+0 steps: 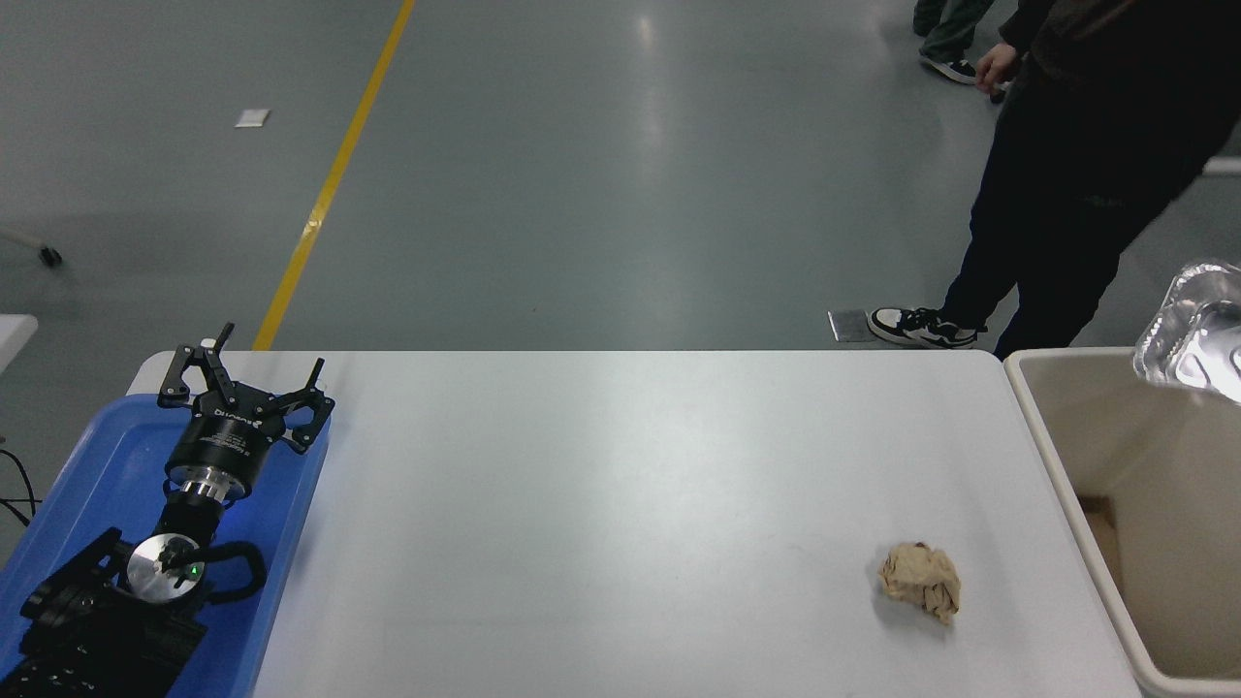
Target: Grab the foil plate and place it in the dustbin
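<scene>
Presently: shiny silver foil plate (1194, 333) above the cream-beige plastic dustbin (1052, 456), at 3 o'clock.
Left gripper (247, 373) parked at 8 o'clock, fingers spread; right gripper out of view.

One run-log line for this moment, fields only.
foil plate: at right edge, above dustbin | right gripper: out of view | left gripper: parked over blue tray, fingers open | paper ball: on table

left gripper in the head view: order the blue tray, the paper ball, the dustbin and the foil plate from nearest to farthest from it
From the left gripper, parked at the lower left:
1. Blue tray, directly beneath it at the table's left end.
2. Crumpled paper ball, on the table, right of centre.
3. Dustbin, past the table's right end.
4. Foil plate, above the dustbin at the right edge.
</scene>
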Controlling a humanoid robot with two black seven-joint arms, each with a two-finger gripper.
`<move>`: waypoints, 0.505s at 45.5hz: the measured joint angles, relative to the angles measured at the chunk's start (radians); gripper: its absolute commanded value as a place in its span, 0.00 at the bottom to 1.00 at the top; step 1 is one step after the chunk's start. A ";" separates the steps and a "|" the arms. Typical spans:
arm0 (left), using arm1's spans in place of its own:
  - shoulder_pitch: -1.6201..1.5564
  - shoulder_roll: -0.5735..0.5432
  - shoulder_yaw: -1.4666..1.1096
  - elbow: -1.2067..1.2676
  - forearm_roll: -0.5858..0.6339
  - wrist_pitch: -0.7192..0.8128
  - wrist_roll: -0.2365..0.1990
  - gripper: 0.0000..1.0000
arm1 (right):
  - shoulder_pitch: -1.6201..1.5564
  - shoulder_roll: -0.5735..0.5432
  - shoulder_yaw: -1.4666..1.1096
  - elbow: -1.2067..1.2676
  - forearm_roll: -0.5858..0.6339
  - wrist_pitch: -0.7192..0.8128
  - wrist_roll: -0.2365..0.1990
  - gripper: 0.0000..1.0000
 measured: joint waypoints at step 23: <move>-0.001 -0.001 0.000 0.000 0.000 0.000 0.000 0.99 | -0.239 0.128 0.393 -0.126 0.060 -0.024 -0.076 1.00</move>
